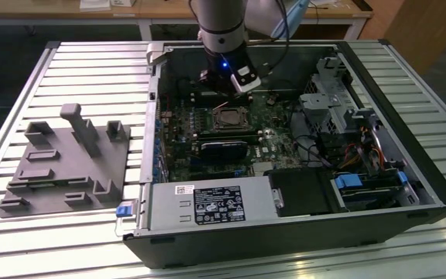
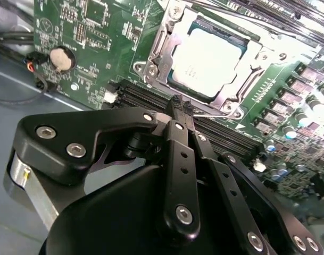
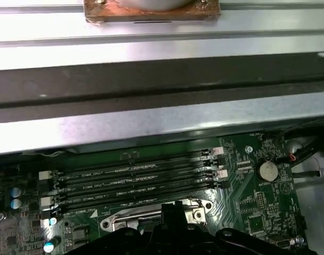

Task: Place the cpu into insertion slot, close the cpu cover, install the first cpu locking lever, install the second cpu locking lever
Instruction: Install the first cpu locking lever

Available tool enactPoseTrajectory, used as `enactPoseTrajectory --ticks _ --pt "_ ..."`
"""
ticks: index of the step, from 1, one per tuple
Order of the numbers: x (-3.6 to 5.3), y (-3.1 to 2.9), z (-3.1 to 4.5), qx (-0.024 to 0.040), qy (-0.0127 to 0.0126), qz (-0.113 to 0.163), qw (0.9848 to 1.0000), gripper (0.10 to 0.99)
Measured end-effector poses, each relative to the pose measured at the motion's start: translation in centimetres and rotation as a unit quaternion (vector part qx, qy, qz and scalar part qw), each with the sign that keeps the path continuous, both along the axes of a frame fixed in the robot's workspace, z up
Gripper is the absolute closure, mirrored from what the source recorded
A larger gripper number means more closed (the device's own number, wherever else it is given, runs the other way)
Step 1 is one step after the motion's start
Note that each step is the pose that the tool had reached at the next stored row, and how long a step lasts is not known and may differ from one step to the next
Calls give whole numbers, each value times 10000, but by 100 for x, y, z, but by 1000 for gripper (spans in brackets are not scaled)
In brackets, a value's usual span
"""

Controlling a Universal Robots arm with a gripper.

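The cpu (image 2: 207, 56) lies flat in the insertion slot (image 2: 173, 75) on the green board (image 2: 98, 32), its pale metal face up. The cpu cover (image 2: 159, 48) is down around it, its frame lying along the chip's edges and its open centre showing the face.

The gripper (image 2: 179, 106) is narrow, its two black fingers drawn together so that the tips meet or nearly meet. Whether anything thin is caught between them cannot be told. In the second wrist view the tips stand just beside the cover's edge, over the strip where the socket meets the long black memory slots (image 2: 140, 96). They are apart from the chip's face and not over it. In the exterior view the arm comes down from the far side into the open case (image 1: 301, 232), and the gripper hangs just on the far side of the socket, so the cpu is just nearer than the tips.

A round coin battery (image 2: 62, 58) sits on the board, well apart from the socket. The case lies on a slatted metal table (image 1: 91, 64), and a grey fixture (image 1: 60, 165) rests on the table at the exterior view's left.
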State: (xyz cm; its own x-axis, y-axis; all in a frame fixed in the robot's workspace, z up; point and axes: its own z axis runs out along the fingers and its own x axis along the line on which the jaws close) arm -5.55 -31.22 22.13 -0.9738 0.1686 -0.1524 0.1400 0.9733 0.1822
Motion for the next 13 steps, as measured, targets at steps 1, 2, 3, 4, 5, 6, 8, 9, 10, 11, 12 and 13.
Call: enactPoseTrajectory --ticks 1,2,3,4,5,6,8,9,10,11,12,13 --pt "0 1 -4 0 0 -57 10000 980" --pt "0 1 -10 -1 0 -127 9999 980" --pt "1 2 -14 -1 0 -184 9998 980" --pt "1 3 -19 -2 0 -248 9997 980" --pt "1 5 -24 -1 0 -300 9996 980" --pt "1 7 -29 -1 0 -345 9994 980" --pt "4 12 -39 -1 -1 -431 9991 980" --pt "7 15 -43 -2 0 -467 9989 980" --pt "10 19 -47 -3 0 -502 9987 980" --pt "14 23 -50 -4 0 -535 9986 980" --pt "17 28 -54 -7 -1 -568 9984 980" --pt "20 34 -57 -9 0 -601 9982 980"
